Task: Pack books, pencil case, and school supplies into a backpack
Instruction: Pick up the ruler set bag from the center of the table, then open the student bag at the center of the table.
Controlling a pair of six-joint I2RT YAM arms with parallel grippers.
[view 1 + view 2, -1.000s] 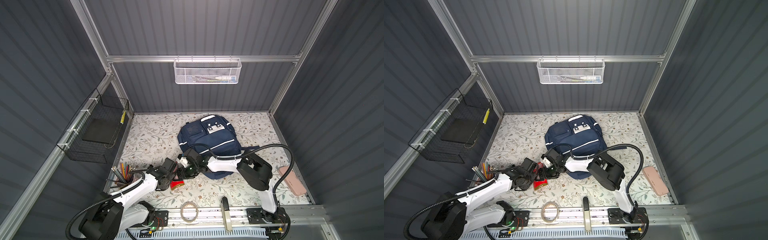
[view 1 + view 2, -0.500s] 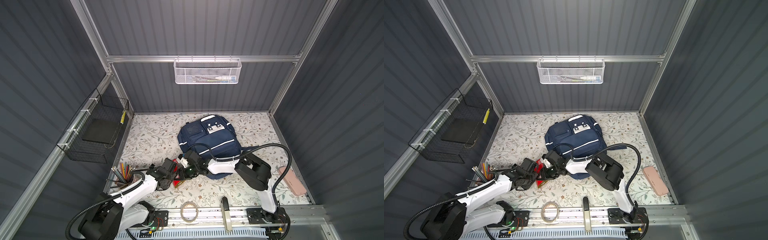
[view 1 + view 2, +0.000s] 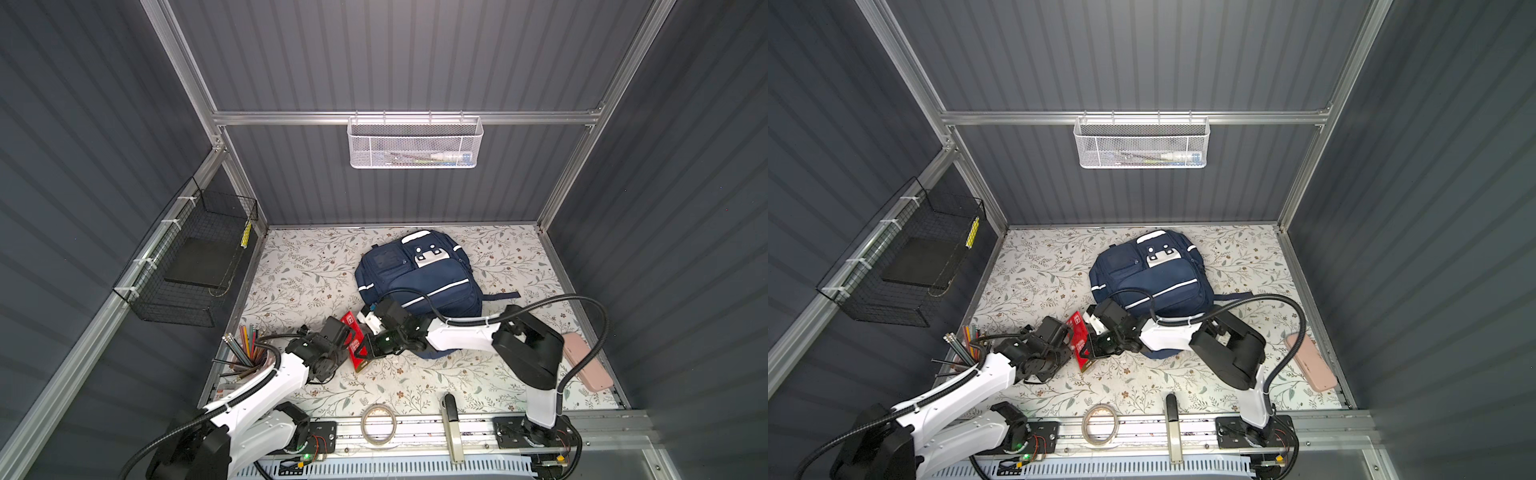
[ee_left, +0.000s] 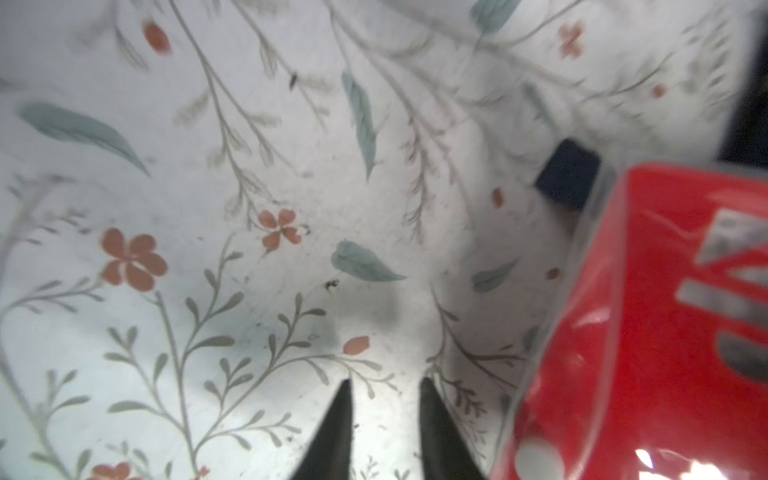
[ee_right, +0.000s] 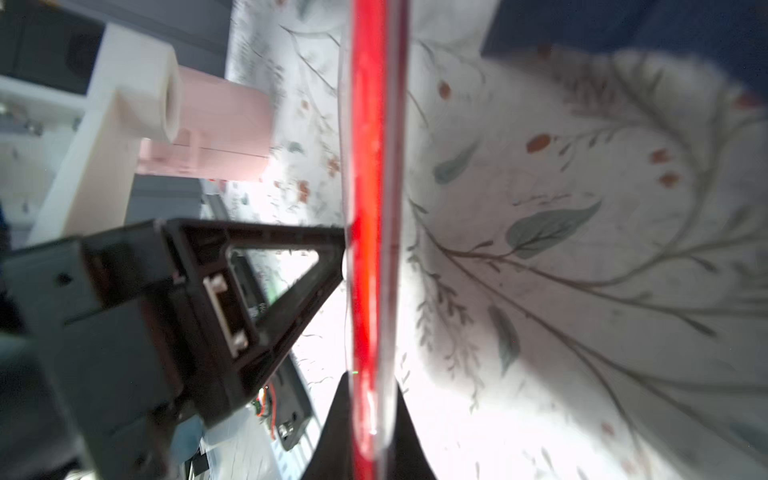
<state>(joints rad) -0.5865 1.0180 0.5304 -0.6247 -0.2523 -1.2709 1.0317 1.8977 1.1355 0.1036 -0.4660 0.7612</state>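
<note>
- We see the right claw (image 5: 370, 401) clamped on the red pack (image 5: 370, 166), just beside the backpack (image 3: 419, 278).
- Our left claw (image 4: 384, 392) is slightly parted and empty, beside the pack, over the desk (image 4: 208, 249).

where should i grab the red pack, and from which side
Pinch the red pack across its two flat faces near an edge, coming in edge-on. It is thin and flat, so that narrow span suits the jaws; the right hand grips it this way now.

The red pack (image 4: 648, 332) is blurred, its print cut off.
</note>
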